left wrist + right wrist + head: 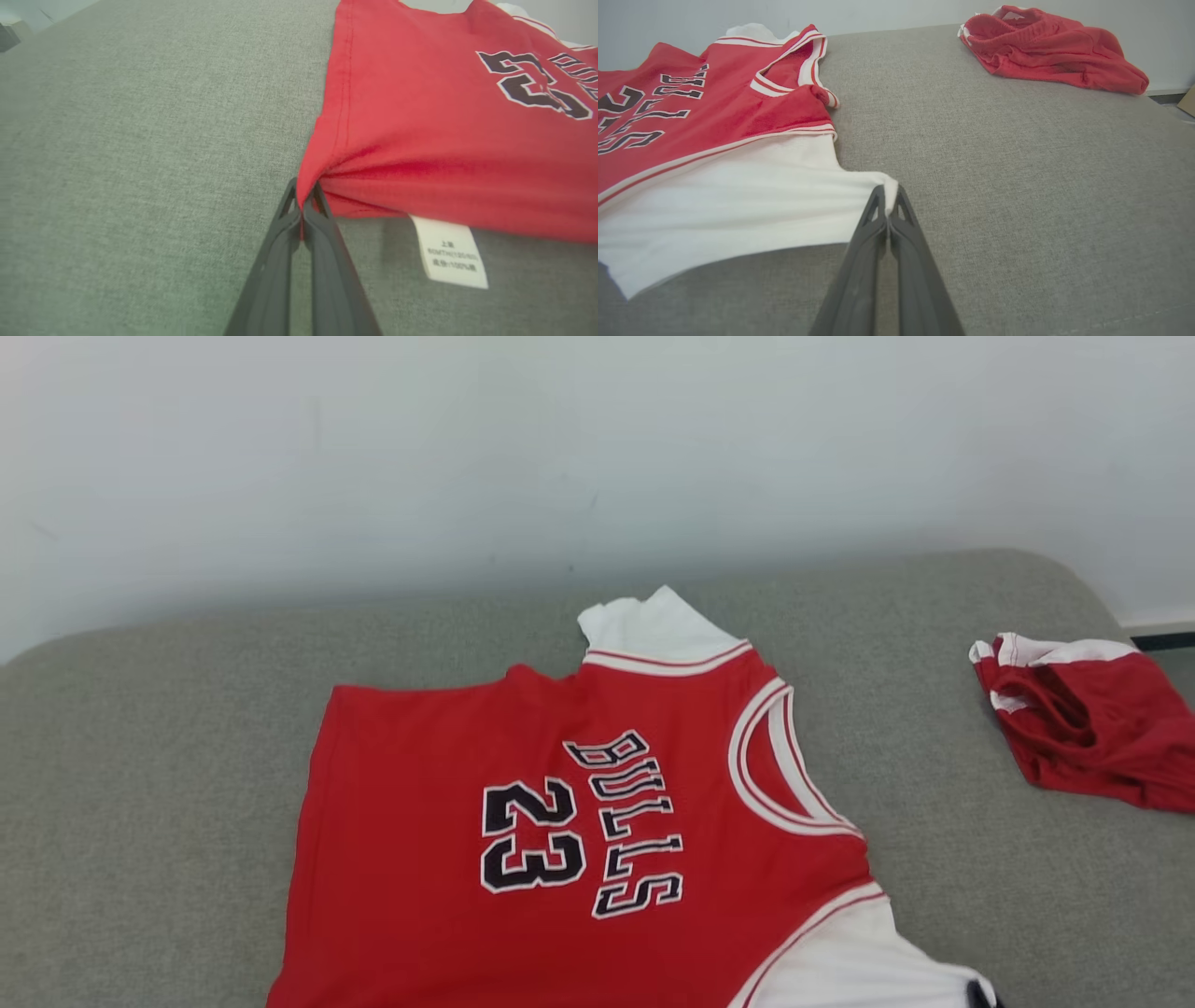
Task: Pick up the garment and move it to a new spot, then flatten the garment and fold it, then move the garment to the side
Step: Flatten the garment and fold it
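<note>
The red Bulls jersey (560, 821) lies spread mid-way on the grey cushion (140, 784); the left gripper (304, 192) is pinched tight on its near-left hem corner, and the right gripper (888, 197) on the near-right white sleeve tip. To flatten it well, I'd draw both corners apart evenly and low, smoothing the puckers at the left pinch; steer clear of the crumpled red shorts (1083, 719) far right.

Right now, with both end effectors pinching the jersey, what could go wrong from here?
The left end effector pinches just the hem corner of the jersey, and the right end effector just the tip of the white sleeve; either could slip out under tension. Moved to the robot's right, the jersey might land on the crumpled red garment lying there.
</note>
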